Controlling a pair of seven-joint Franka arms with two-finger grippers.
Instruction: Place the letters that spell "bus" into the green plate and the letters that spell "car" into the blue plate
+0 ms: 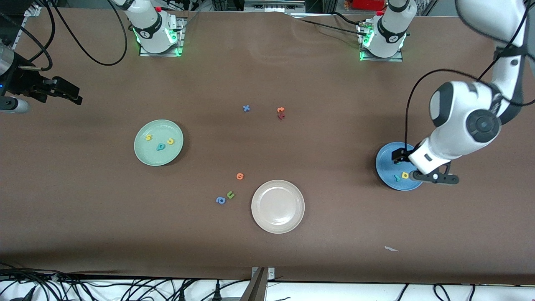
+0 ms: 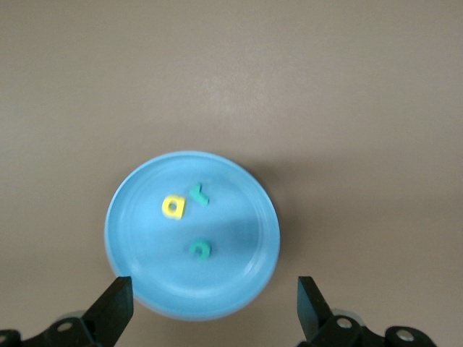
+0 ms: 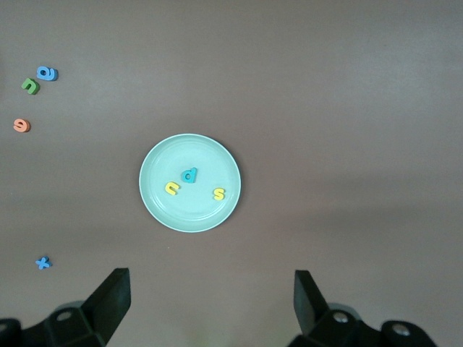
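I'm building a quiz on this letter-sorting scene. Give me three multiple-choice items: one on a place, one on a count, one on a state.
1. Where does the teal c lie?
A. in the blue plate
B. in the beige-white plate
C. on the table

2. How many letters lie in the green plate?
A. one
B. three
C. five

3. What is the left gripper doing?
A. gripping a letter
B. shut, empty
C. open over the blue plate

Key: 1 A, it sits beside the yellow a; 2 B, s, b and u show there; 3 C, fingers apart, nothing between them.
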